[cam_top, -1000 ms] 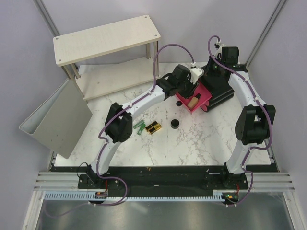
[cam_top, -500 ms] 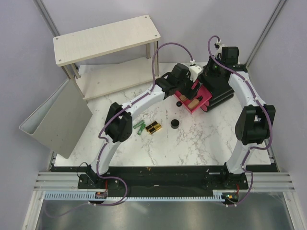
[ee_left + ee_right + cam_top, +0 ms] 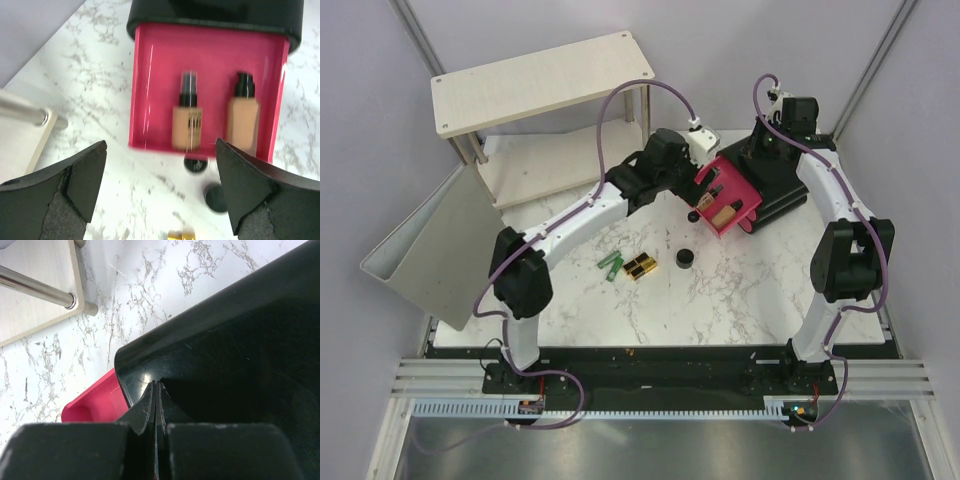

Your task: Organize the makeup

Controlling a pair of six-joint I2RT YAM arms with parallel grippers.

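**Left arm.** The left arm (image 3: 590, 210) reaches across toward the pink drawer. The left jaws are spread wide and hold nothing. In the left wrist view, the two dark pads (image 3: 82, 180) hang above the front of the open pink drawer (image 3: 150, 90), one on each side, and are clear of it.

**Drawer.** The drawer sticks out of the black box (image 3: 782, 190). Two beige black-capped bottles lie side by side inside it, caps toward the box. The first bottle (image 3: 188, 125) appears blurred. The second bottle (image 3: 243, 120) lies against the drawer's side wall. A small black round knob is fixed to the drawer's front.

**Items on the table.**
- The round black jar (image 3: 685, 259) stands nearer the arm bases, apart from the drawer.
- The black-and-gold case (image 3: 640, 267) lies near the jar.
- The two green tubes (image 3: 610, 265) lie just beside the case. Whether they touch it cannot be told.

**Right arm.** The right arm (image 3: 840, 250) bends over the black box. The right jaws are pressed together, with nothing visible between them. Their tips rest against the box's upper edge.

**Surroundings.** A wooden shelf (image 3: 540, 80) stands at the far left. A grey bin (image 3: 435, 250) leans off the table's left edge.
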